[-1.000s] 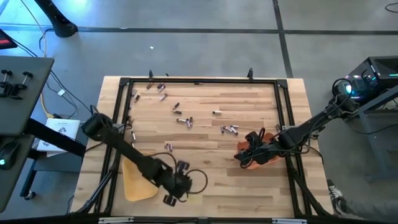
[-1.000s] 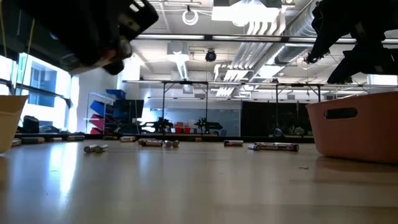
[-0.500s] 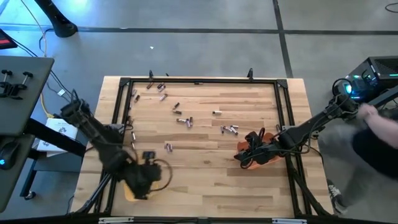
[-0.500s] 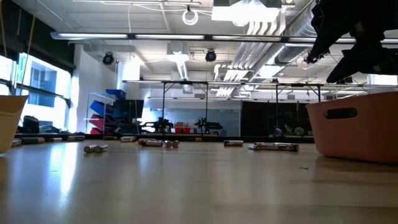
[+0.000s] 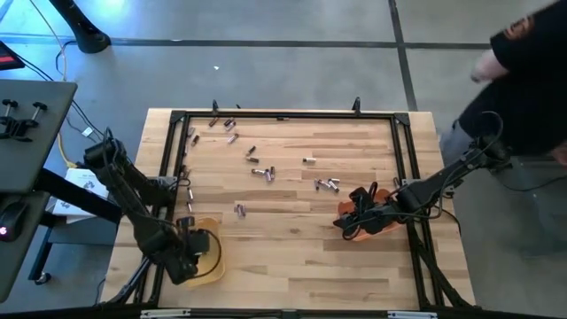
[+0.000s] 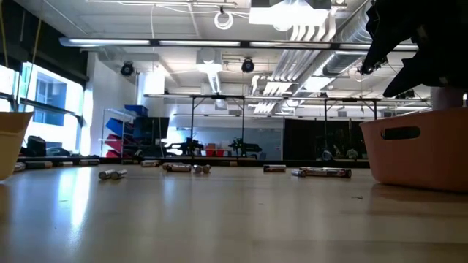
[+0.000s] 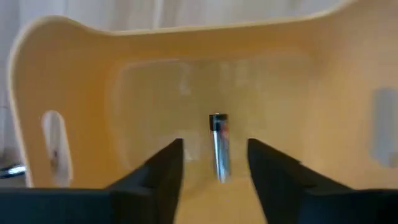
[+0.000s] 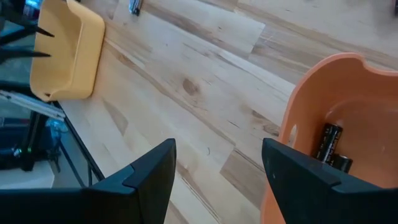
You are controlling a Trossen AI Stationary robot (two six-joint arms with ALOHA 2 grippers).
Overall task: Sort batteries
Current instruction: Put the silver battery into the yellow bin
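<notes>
- Left end effector point(image 5: 197, 251): held at the 7 o'clock corner of the table point(image 5: 292, 257), directly over the yellow tray point(image 5: 215, 262). The arm is seen reaching in from the 9 o'clock edge and folded down toward the tray.
- Left end effector, state: released; in the left wrist view the two dark fingers point(image 7: 163, 171) are spread apart, with nothing clasped between them.
- Battery in yellow tray point(image 7: 219, 146): one silvery cell, seen between the spread fingers against the tray's pale interior; whether it rests on the tray floor cannot be told.
- Right end effector point(image 5: 352, 215): positioned at about 4 o'clock, over the orange tray point(image 5: 348, 232). The arm is extended inward from the 3 o'clock edge, low and nearly straight.
- Right end effector, state: released; the fingers point(image 8: 152, 168) are seen wide apart and empty in the right wrist view.
- Batteries in orange tray point(image 8: 328, 144): dark cells lying against the inner wall.
- Loose batteries point(image 5: 260, 170): scattered on the bare wood from 10 o'clock to the centre, with a small cluster point(image 5: 328, 185) just beside the orange tray and a few cells point(image 5: 239, 210) near the yellow tray.
- Person point(image 5: 532, 62): standing off the table beyond the 2 o'clock corner, in dark clothing.
</notes>
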